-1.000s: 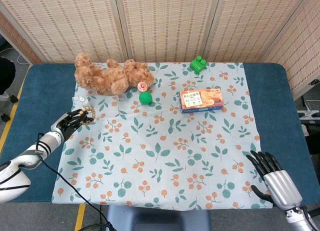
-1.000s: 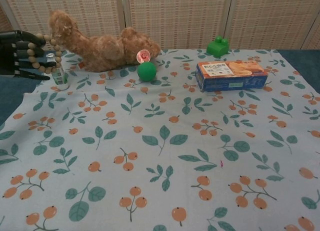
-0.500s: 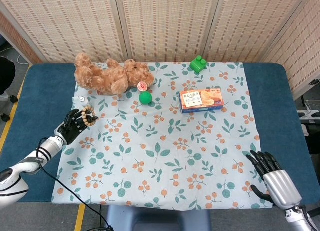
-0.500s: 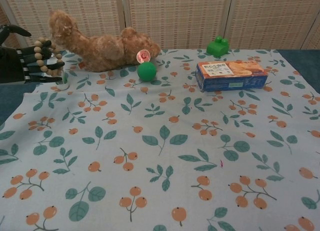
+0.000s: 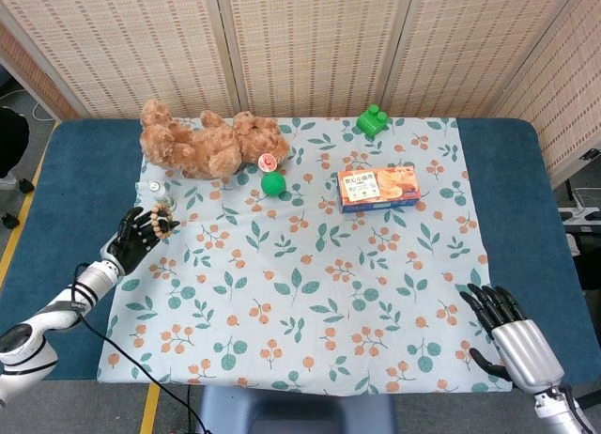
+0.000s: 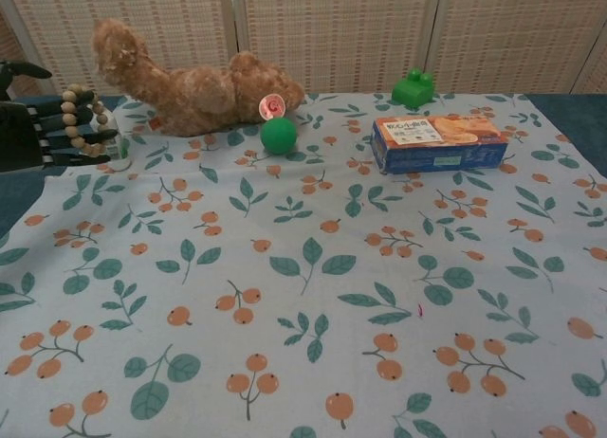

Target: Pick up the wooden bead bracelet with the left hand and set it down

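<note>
At the 9 o'clock edge of the leaf-and-berry tablecloth point(image 5: 310, 293), the left hand point(image 5: 136, 235) reaches in from the blue table point(image 5: 66, 171) with the wooden bead bracelet point(image 5: 163, 219) looped over its dark fingers point(image 6: 83, 133), so the hand is holding the bracelet rather than resting empty; in the chest view the beads point(image 6: 78, 120) hang across the fingers in front of the palm, above the cloth's left border. The beads do not touch the cloth. Just beside the hand, toward 12 o'clock, a small clear bottle with a silver cap point(image 5: 152, 185) stands on the cloth, partly hidden behind the fingers in the chest view. Further toward 12 o'clock lies a brown plush camel, with a small red-and-white round item point(image 5: 268, 162) at its 3 o'clock end and a green ball point(image 5: 273, 184) just beside that. A green toy block point(image 5: 372, 121) sits near the far edge at about 1 o'clock, and an orange-and-blue biscuit box point(image 5: 379, 189) lies at 2 o'clock from the cloth's middle. The right hand point(image 5: 512, 335) rests at the 5 o'clock corner, well apart from everything, its dark fingers spread and holding nothing.
</note>
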Controlling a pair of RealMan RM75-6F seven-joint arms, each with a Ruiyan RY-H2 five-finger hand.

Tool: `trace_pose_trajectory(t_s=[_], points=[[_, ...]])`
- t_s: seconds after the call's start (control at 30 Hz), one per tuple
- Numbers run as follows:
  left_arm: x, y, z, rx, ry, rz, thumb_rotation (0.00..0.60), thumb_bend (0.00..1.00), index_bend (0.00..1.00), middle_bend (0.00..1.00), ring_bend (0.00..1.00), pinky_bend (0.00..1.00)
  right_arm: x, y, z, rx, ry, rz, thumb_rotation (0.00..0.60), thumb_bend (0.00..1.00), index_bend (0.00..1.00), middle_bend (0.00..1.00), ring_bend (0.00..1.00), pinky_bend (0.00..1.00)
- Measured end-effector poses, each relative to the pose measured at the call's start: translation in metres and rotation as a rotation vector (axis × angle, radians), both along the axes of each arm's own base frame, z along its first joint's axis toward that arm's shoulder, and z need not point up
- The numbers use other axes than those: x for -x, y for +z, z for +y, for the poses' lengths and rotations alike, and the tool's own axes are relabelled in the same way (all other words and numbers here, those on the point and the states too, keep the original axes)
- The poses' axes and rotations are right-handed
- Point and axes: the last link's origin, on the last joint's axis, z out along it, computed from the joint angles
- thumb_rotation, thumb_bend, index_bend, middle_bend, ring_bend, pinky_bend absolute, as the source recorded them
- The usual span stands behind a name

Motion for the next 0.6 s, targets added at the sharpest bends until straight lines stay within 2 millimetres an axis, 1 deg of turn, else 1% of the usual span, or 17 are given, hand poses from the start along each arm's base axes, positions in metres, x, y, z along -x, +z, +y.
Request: trace_pose_trajectory(t_s=[0.1,0.3,0.33,0.5,0.6], points=[[0.0001,-0.0019,-0.0007,0.007,0.001,0.022,0.184,0.49,0.5,0.59,0.24,0.01,-0.0001,0.0008,0.0001,0.004,0.0,-0.002,0.6,0.22,0.0,0.0,0.0,0.0],[-0.0005,-0.0035,-0.0018,0.02,-0.007,0.051,0.238,0.48,0.52,0.59,0.24,0.01,0.0001,0.0013,0.0006,0.004,0.0,-0.001,0.6,0.22,0.0,0.0,0.0,0.0],[-0.0007,-0.0037,-0.002,0.021,-0.009,0.054,0.254,0.49,0.52,0.59,0.24,0.01,0.0002,0.0012,0.0005,0.004,0.0,-0.001,0.6,0.22,0.0,0.0,0.0,0.0],[-0.0023,-0.0039,-0.0023,0.02,-0.021,0.07,0.405,0.49,0.51,0.59,0.24,0.01,0.0002,0.001,0.0004,0.006,-0.001,0.001,0.6,0.22,0.0,0.0,0.0,0.0],[-0.0025,-0.0045,-0.0022,0.019,-0.022,0.073,0.424,0.52,0.51,0.59,0.24,0.01,0.0001,0.0007,0.0004,0.006,-0.001,0.001,0.6,0.22,0.0,0.0,0.0,0.0]])
